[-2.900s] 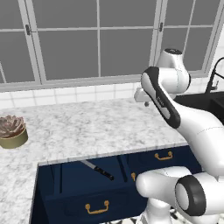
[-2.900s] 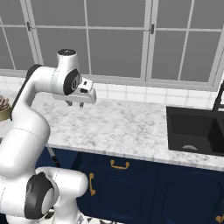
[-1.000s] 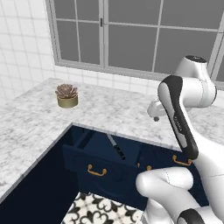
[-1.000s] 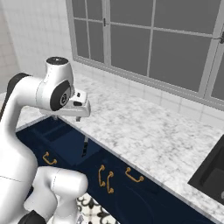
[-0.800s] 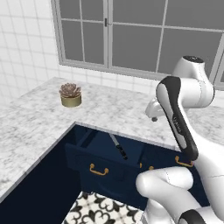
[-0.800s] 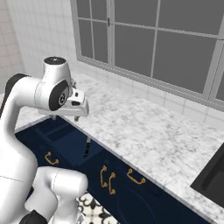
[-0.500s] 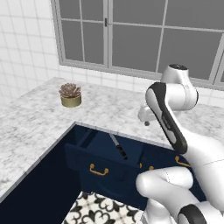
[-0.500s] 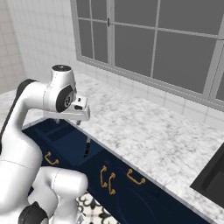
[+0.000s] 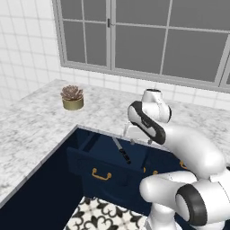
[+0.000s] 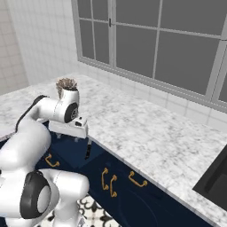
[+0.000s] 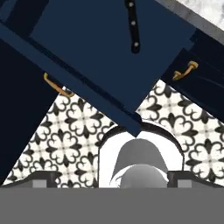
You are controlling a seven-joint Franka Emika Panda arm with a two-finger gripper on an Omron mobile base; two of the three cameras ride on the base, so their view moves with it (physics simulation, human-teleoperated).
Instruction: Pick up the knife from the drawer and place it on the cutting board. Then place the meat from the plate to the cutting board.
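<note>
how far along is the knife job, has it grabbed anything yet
Done: the drawer stands pulled open. In hand: nothing; the open gripper hangs above the drawer, empty. The knife lies inside, untouched. Left: grasp the knife, carry it to the cutting board, then move the meat there too.

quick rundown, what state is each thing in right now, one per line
drawer: pulled open, brass handle on its front
knife: lying flat inside the open drawer, not held
gripper: open, empty, hanging over the drawer near the knife
potted succulent: upright on the marble counter, back by the tiled wall
cabinet fronts to the right of the drawer: shut
</note>
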